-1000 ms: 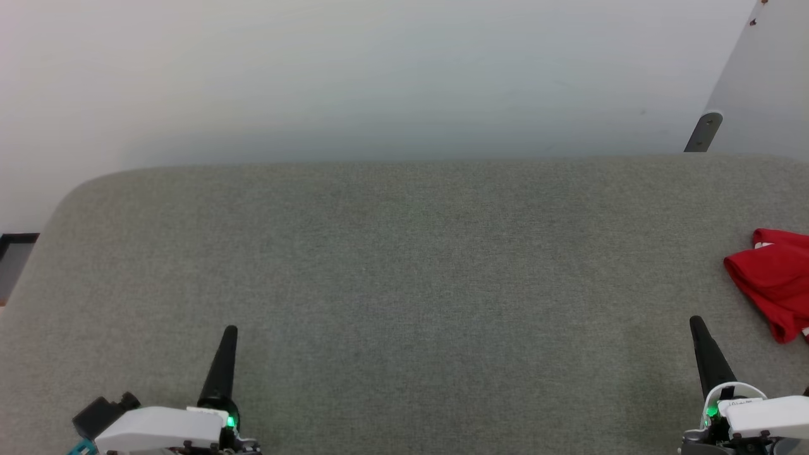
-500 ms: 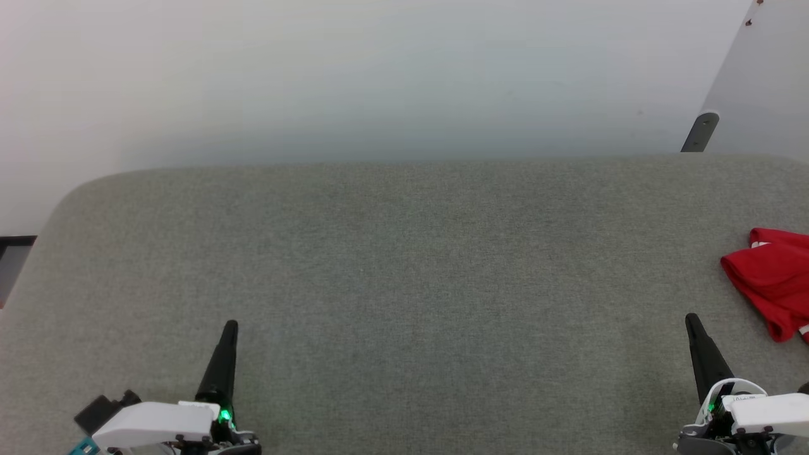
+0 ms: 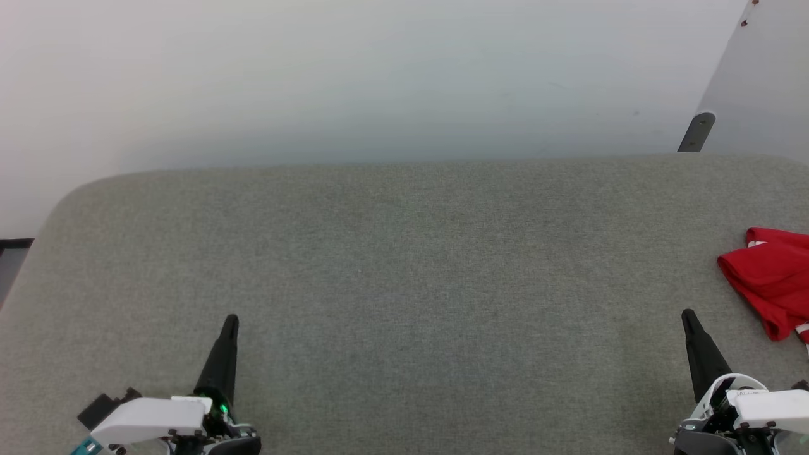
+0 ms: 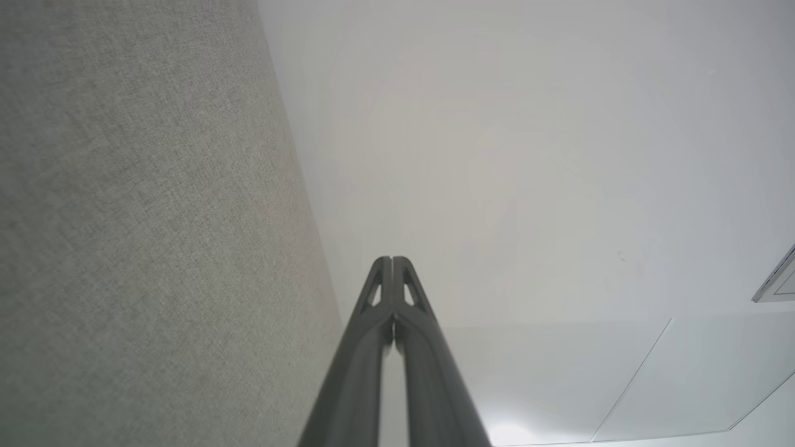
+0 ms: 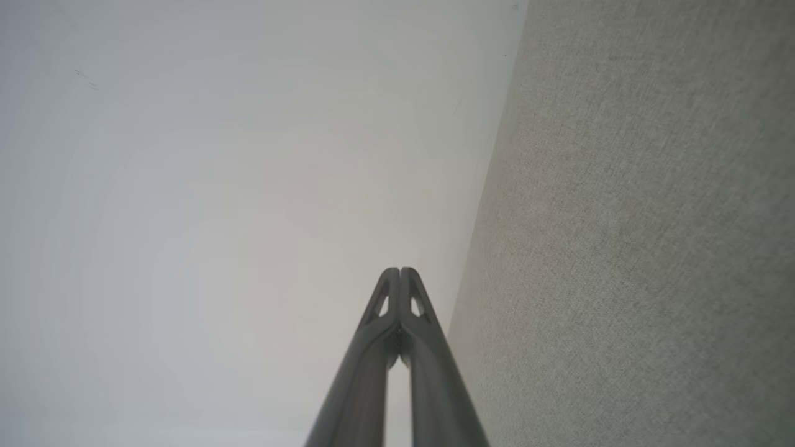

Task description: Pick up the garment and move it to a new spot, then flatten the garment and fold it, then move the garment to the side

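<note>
Garment lies in compact heap at right edge of grey surface, partly out of frame. Left gripper and right gripper pressed together, empty. Fits awaiting pickup or already set aside; fold unclear.

a: what is shown across the lower part of the head view?
b: a grey woven fabric surface with a rounded far-left corner is shown, backed by a plain white wall.
a: what is marked at the upper right?
b: a slanted pale panel is seen, with a dark bracket at its foot; a dark strip is cut off at the left edge.
</note>
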Controlling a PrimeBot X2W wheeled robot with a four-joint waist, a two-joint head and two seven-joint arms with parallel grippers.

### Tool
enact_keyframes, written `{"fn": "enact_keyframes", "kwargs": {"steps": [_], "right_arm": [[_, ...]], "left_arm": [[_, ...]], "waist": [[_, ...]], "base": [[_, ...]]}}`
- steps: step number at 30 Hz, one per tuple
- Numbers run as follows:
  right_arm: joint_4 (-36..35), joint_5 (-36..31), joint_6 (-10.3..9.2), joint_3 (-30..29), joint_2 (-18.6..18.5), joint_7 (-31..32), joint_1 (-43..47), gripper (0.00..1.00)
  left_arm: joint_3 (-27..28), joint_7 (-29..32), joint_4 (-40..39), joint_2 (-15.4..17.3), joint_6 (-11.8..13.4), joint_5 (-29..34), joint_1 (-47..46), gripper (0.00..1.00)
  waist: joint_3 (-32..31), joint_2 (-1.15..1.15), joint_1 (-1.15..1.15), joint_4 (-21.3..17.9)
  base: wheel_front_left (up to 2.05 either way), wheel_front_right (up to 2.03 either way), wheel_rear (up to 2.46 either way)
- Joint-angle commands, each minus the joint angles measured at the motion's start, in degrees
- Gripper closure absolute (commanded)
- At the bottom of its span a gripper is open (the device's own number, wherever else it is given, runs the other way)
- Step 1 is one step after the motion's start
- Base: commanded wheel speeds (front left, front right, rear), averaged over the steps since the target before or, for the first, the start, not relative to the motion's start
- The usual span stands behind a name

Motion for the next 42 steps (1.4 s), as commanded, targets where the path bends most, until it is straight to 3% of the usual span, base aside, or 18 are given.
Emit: {"fn": "enact_keyframes", "kwargs": {"steps": [1, 8, 42], "right_arm": [[0.15, 1.17, 0.02, -0.22, 0.09, 0.23, -0.86, 1.0], [0.72, 3.38, 0.02, -0.29, 0.29, 0.83, -1.34, 1.0], [0.71, 2.99, 0.03, -0.48, 0.42, 0.97, -1.03, 1.0]], "left_arm": [[0.22, 0.26, 0.13, -0.07, -0.19, -0.99, -0.59, 1.0], [0.48, 0.98, 0.5, -0.21, -0.2, -3.41, -0.99, 1.0], [0.99, 1.39, 0.49, -0.55, -0.2, -2.64, -1.06, 1.0]], "waist": [[-0.01, 0.0, 0.0, -0.02], [-0.06, 0.0, 0.0, -0.17], [-0.07, 0.0, 0.0, -0.18]], "base": [[0.0, 0.0, 0.0], [0.0, 0.0, 0.0], [0.0, 0.0, 0.0]]}}
